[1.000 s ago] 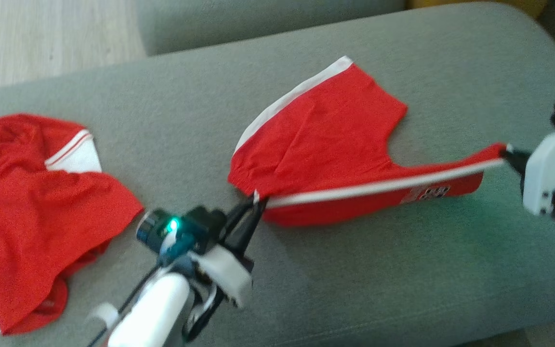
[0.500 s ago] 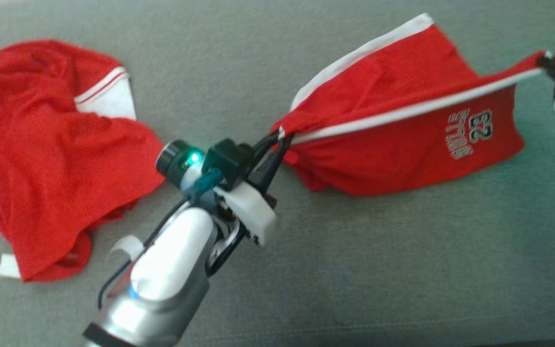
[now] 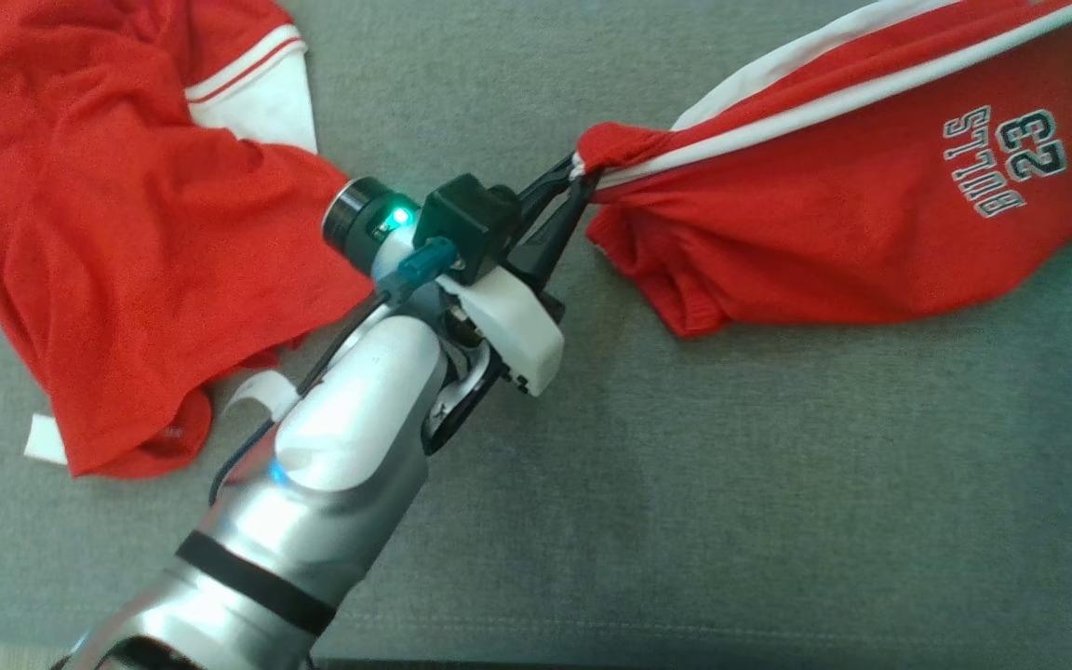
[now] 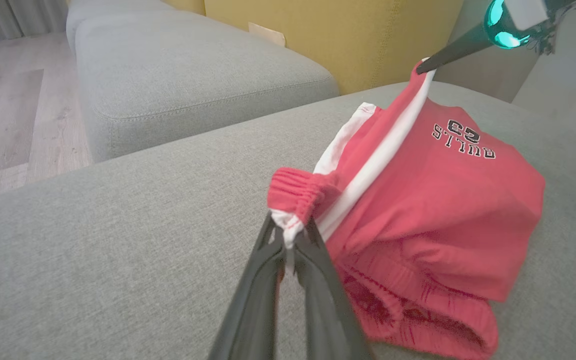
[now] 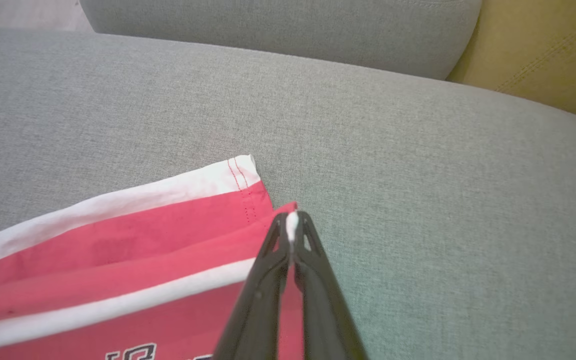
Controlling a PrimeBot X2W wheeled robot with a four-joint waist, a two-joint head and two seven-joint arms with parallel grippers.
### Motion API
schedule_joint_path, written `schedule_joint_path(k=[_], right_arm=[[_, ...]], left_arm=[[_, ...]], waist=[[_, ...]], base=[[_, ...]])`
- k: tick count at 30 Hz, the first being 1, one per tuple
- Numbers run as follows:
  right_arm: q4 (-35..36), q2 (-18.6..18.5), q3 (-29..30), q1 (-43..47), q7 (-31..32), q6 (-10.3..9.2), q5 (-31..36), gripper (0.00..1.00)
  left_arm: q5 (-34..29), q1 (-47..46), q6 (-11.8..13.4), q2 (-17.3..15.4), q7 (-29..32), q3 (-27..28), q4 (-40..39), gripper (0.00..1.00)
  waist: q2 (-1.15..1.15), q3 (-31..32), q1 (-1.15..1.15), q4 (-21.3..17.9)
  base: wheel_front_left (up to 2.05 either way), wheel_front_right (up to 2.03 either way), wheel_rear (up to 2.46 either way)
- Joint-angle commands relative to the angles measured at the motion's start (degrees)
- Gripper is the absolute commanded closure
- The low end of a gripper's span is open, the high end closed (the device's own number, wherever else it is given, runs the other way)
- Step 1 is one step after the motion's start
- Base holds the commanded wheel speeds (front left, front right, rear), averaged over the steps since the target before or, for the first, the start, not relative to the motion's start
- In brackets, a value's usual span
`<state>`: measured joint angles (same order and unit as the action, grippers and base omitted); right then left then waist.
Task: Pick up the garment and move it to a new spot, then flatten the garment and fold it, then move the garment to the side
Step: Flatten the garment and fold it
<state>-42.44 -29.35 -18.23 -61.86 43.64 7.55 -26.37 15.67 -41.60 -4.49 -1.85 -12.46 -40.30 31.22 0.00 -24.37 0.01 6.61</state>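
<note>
1. As it sags onto the sofa cushion (image 3: 685, 465), the red "BULLS 23" garment (image 3: 834, 242) is pinched at its waistband by the left tool (image 3: 575, 173).
2. Its opposite hem corner is clamped by the right tool (image 5: 292, 222).

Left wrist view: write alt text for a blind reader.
The left hand pinches the elastic waistband of red shorts with a white side stripe and BULLS 23 print, while the right hand holds their far end above a grey sofa cushion.
</note>
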Motion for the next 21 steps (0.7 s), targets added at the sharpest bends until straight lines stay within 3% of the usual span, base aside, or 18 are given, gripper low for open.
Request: schedule_joint_path(k=[1,17,18,19,20,21], right_arm=[[0.25,-0.08,-0.53,-2.46,-1.19,-0.06,0.72,1.00],[-7.51,0.44,-4.59,-6.80,-7.79,-0.06,-0.70,1.00],[-7.96,0.43,-4.60,-7.19,-8.66,-0.06,-0.71,1.00],[-8.59,0.67,-4.73,-8.11,-11.16,-0.06,-0.49,0.00],[-8.82,0.90,-4.77,-8.57,-12.70,-0.06,-0.41,0.00],[-9.21,1.27,-4.71,-8.90,-14.07,-0.06,-0.56,0.00]], left_arm=[[1.55,-2.45,0.84,-1.06,-0.76,0.13,-1.29,1.00],[8.22,-6.54,4.38,-1.03,-2.08,-8.05,1.06,1.00],[8.60,-6.77,4.63,-1.03,-2.13,-8.32,1.19,0.71],[9.27,-7.23,5.11,-1.03,-2.23,-8.73,1.46,0.19],[9.63,-7.40,5.34,-1.03,-2.27,-8.81,1.61,0.01],[9.85,-7.51,5.56,-1.03,-2.32,-8.92,1.77,0.00]], waist=[[0.00,-1.53,-0.01,1.22],[0.00,-3.15,-0.01,3.69],[0.00,-3.24,-0.01,3.75],[0.00,-3.49,-0.01,3.75],[0.00,-3.61,-0.01,3.68],[0.00,-3.65,-0.01,3.58]], base=[[0.00,0.00,0.00],[0.00,0.00,0.00],[0.00,0.00,0.00],[0.00,0.00,0.00],[0.00,0.00,0.00],[0.00,0.00,0.00]])
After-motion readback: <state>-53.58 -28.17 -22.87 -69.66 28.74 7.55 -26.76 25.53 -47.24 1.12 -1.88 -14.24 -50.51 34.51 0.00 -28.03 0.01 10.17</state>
